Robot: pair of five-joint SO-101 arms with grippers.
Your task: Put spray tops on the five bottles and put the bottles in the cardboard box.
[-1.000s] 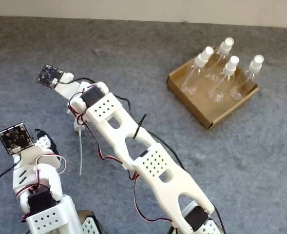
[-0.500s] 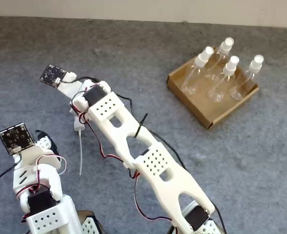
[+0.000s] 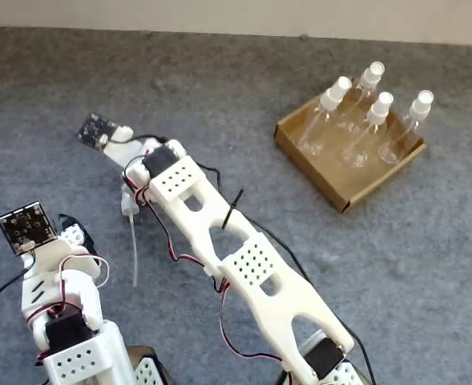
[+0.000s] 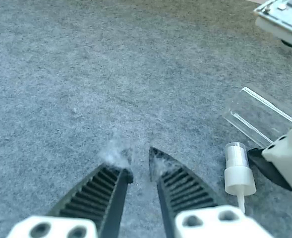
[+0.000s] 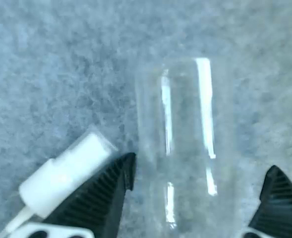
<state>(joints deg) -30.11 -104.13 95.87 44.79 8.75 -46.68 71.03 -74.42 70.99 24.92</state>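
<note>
On the mat (image 5: 46,59), the right gripper (image 5: 203,166) gapes wide astride the lying bottle (image 5: 185,144), likely to grasp it; the left gripper (image 4: 140,163), barely parted, holds nothing.

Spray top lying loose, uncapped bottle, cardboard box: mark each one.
spray top (image 4: 239,171), left wrist view, on its white collar.
uncapped bottle (image 5: 185,144), right wrist view, on its clear wall.
cardboard box (image 3: 308,171), high view, on its near side wall.

We see two white printed arms (image 3: 252,269), panels perforated with dot grids, black servos (image 3: 159,158) at the joints, red, white and black cables (image 3: 168,241), a black zip tie (image 3: 231,210), dark camera boards (image 3: 27,224), black ridged fingers (image 4: 183,186)
</note>
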